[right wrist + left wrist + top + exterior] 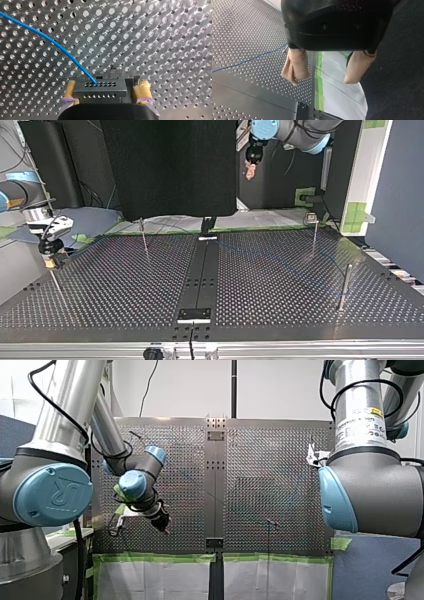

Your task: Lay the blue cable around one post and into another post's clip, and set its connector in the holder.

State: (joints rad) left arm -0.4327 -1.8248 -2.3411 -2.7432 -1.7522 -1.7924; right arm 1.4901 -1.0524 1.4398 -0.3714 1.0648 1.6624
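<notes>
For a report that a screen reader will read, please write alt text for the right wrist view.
My right gripper holds a dark connector with rows of small holes between its yellow pads. A blue cable leaves one hole of it and curves away over the perforated table.

The cable is blue, the hole-dotted table silver. The connector is dark grey; my right hand has yellow pads
</notes>
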